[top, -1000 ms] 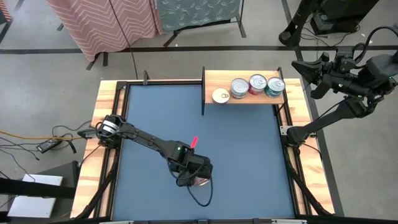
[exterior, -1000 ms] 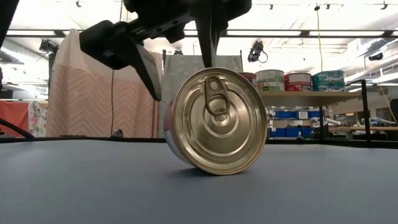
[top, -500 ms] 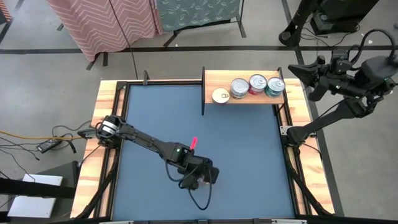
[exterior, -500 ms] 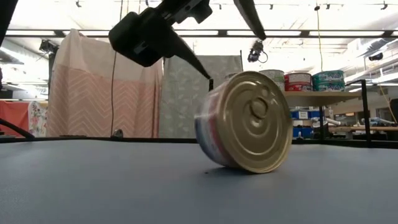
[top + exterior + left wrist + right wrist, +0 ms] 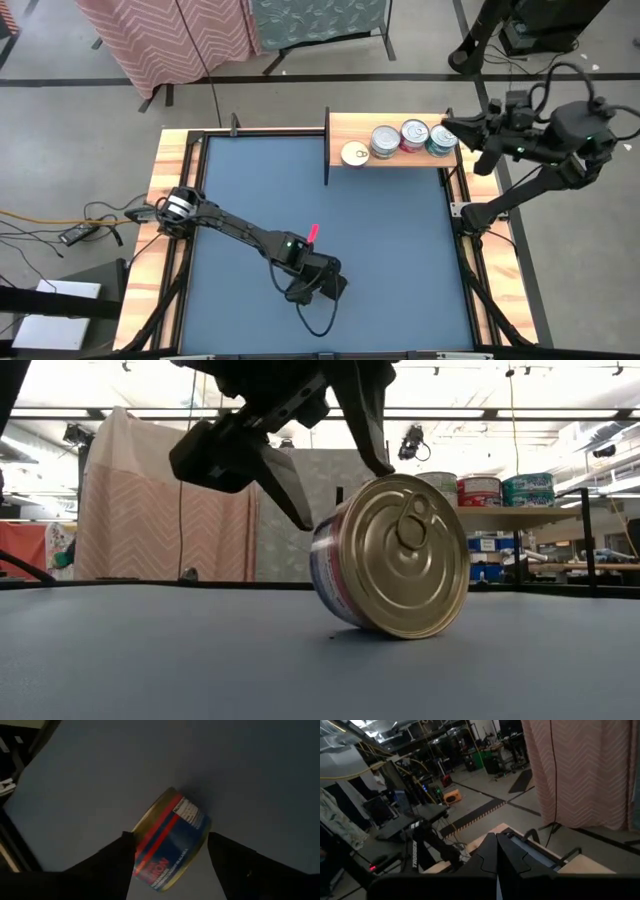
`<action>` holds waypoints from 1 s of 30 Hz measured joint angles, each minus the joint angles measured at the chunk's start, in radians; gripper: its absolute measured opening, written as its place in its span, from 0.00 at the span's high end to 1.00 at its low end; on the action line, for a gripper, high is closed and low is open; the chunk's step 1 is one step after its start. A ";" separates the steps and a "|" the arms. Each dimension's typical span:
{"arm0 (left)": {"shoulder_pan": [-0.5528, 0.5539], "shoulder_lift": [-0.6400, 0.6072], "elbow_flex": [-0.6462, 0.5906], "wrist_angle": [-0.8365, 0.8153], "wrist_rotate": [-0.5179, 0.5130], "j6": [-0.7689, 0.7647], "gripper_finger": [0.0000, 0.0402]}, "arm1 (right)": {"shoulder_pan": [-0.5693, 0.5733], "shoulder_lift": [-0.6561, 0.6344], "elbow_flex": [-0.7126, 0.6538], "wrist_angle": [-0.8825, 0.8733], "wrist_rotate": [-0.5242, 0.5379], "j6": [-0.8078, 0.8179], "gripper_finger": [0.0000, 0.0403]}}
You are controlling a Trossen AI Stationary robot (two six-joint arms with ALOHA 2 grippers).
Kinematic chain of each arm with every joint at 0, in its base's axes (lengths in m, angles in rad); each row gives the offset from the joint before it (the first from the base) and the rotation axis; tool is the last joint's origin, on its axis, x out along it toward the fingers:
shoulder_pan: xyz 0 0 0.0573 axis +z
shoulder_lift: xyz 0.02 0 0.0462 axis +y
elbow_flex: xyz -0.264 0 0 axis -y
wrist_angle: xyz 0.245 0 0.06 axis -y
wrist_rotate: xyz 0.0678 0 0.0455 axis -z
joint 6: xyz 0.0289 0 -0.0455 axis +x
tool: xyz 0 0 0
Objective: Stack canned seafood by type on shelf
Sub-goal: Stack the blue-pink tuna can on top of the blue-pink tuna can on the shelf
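Jaws, left: spread wide, one dark finger on each side of the tin's wall, not yet pressing on it as far as I can judge.
Left gripper: I hover over the near middle of the blue table top, pointing down at the tin.
Jaws, right: pressed together on nothing; my right gripper waits in the air by the shelf's right end.
Tin in hand: a short round gold-lidded tin with a red and blue side label lies tipped on its edge, pull-tab lid facing the low camera, so it can roll.
Shelf: a small light-wood plank with dark metal uprights sits at the far edge of the table, well apart from this tin.
Tins already placed: a white-lidded tin, a silver-lidded tin, a silver-lidded red-sided tin and a silver-lidded teal-sided tin stand in a row on the plank.
Step in hand, as I judge it: grasping the tipped tin.
How to do it well: I centre the fingers across the curved wall, come lower so the pads meet the label band and not the rim, then close slowly.
Risk: an uneven first touch would likely set the tin rolling away.
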 joint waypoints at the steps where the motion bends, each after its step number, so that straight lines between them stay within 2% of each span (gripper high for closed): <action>1: 0.000 -0.001 -0.001 -0.002 0.000 0.002 0.38 | 0.000 0.008 0.000 0.000 -0.004 0.009 0.98; 9: -0.013 -0.002 -0.003 -0.016 0.097 -0.003 0.41 | 0.000 0.054 0.000 0.020 -0.021 0.021 0.98; 17: -0.020 0.002 -0.004 0.027 0.100 -0.006 0.41 | 0.006 0.055 0.000 0.083 -0.027 -0.008 0.98; 30: -0.026 0.004 -0.004 0.107 0.103 0.004 0.41 | 0.048 0.043 0.000 0.082 -0.024 -0.028 0.98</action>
